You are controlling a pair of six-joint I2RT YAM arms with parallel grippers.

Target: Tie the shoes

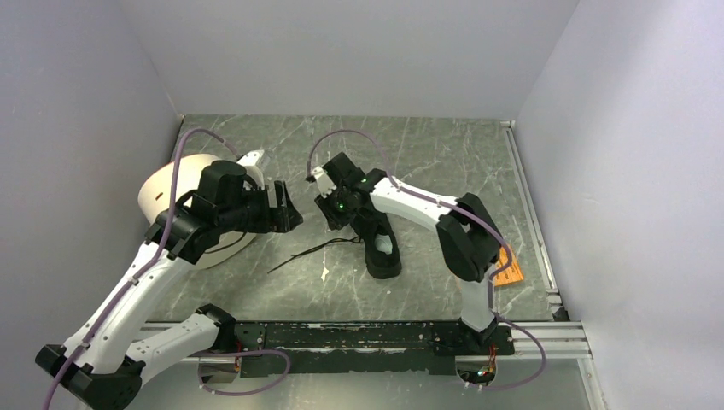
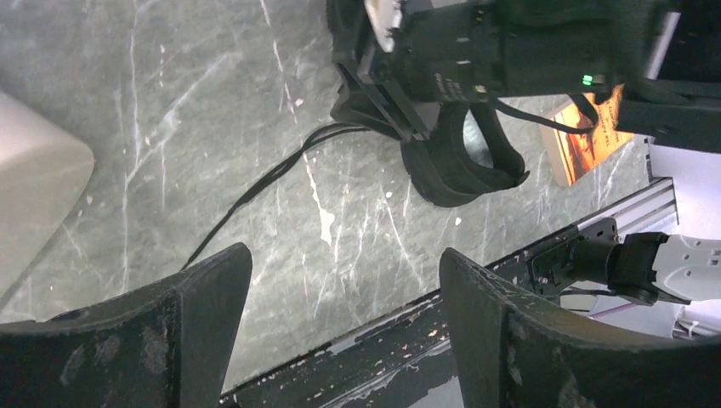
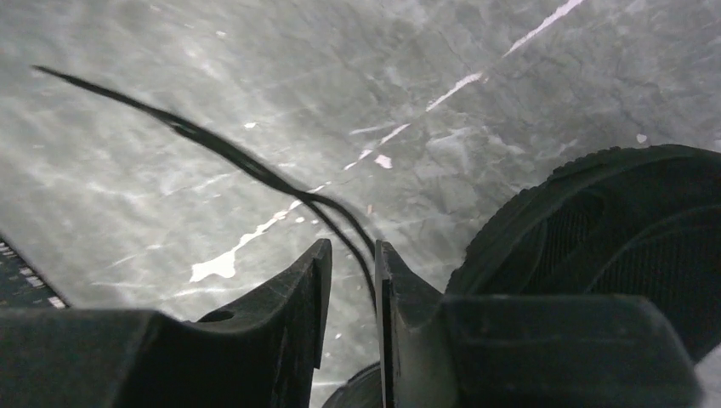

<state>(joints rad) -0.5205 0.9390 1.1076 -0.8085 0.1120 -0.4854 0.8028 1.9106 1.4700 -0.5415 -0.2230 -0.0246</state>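
Note:
One black shoe [image 1: 382,248] lies mid-table, heel toward the arms, and shows in the left wrist view [image 2: 459,170] and right wrist view [image 3: 612,229]. Its thin black laces [image 1: 312,252] trail left over the table [image 2: 255,191]. My right gripper [image 1: 337,212] hangs at the shoe's toe end. Its jaws [image 3: 353,246] stand a narrow gap apart, with the laces [image 3: 229,153] running into that gap close to the right finger. My left gripper [image 1: 286,209] hovers left of the shoe, wide open and empty [image 2: 344,255].
A pale round container [image 1: 183,201] sits behind the left arm at the far left. An orange booklet [image 1: 510,269] lies at the right, partly under the right arm. A black rail [image 1: 359,333] runs along the near edge. Walls close in on three sides.

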